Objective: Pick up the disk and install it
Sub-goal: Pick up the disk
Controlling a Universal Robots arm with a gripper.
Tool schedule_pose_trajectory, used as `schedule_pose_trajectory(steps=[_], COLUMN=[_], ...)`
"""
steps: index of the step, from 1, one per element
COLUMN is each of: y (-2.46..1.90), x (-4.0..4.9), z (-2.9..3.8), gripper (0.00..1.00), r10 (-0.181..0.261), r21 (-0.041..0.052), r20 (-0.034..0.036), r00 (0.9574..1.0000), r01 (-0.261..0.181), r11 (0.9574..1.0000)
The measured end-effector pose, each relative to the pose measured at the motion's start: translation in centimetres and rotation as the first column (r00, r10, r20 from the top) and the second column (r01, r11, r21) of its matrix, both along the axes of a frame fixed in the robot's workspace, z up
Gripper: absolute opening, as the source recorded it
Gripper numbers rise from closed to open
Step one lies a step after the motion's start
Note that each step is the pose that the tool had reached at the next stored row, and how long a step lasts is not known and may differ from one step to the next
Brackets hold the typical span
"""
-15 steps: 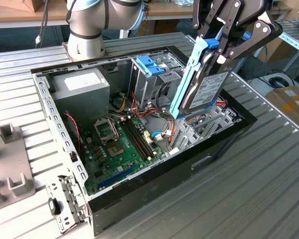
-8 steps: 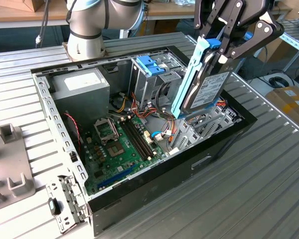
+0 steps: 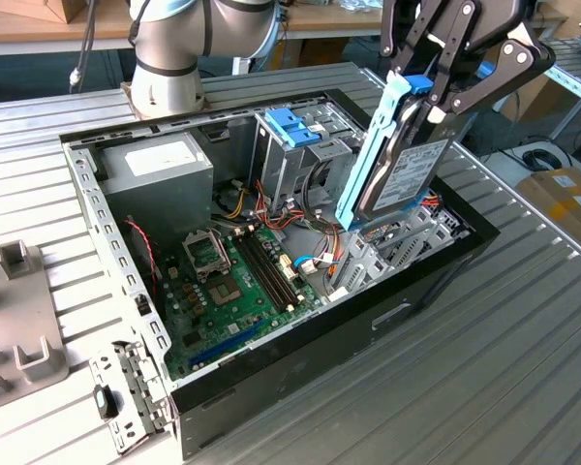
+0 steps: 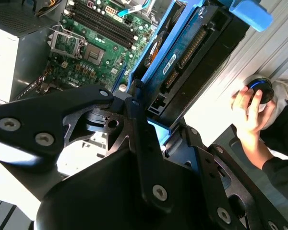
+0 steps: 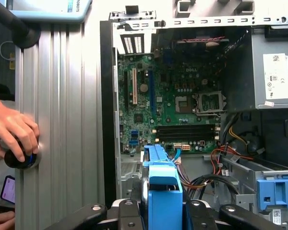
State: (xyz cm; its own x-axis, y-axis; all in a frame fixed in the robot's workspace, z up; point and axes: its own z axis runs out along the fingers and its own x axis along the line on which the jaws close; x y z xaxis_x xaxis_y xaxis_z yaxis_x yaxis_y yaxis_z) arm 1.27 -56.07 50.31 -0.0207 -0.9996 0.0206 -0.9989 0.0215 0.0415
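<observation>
- Your gripper [image 3: 428,97] is clamped on the disk [image 3: 407,170], which hangs tilted just beneath it.
- Install step in hand: disk above the drive bay [image 3: 392,247], unseated; it needs squaring to that bay.

Disk [image 3: 407,170] hangs tilted in the gripper [image 3: 434,95] over the case [image 3: 300,354], at the exterior view's right, perhaps touching the drive bay [image 3: 407,244] below; motherboard [image 3: 234,291] lies mid-case, power supply [image 3: 160,170] behind it toward that view's left.
</observation>
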Motion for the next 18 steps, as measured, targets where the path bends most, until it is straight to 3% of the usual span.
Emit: schedule_pose_trajectory(steps=[18], y=[0.00], x=[0.87], z=[-0.05], gripper=[0.37], r10=[0.000], r21=[-0.0036], r20=[0.0000], r00=[1.0000], r01=[0.000], r11=[1.0000])
